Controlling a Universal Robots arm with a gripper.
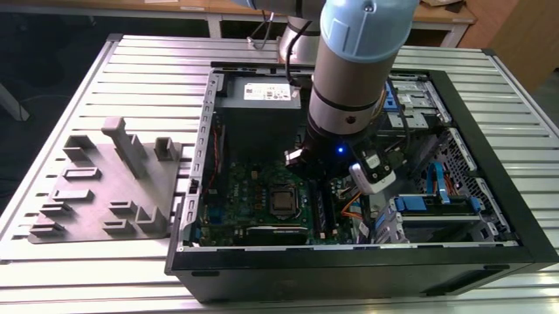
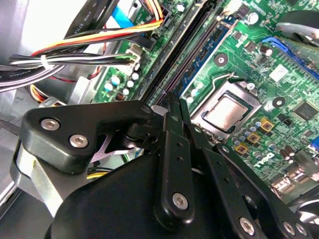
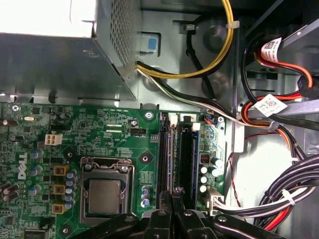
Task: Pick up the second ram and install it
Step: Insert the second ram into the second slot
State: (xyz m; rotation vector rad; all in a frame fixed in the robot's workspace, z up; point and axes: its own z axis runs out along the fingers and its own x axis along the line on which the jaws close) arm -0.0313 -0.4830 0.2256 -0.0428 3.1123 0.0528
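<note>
Printed white label (image 1: 266, 92) on power supply (image 1: 258, 121); white logo (image 3: 22, 172) on motherboard (image 3: 119, 134); printed tags (image 3: 269, 105) on cables (image 3: 289, 66).
</note>
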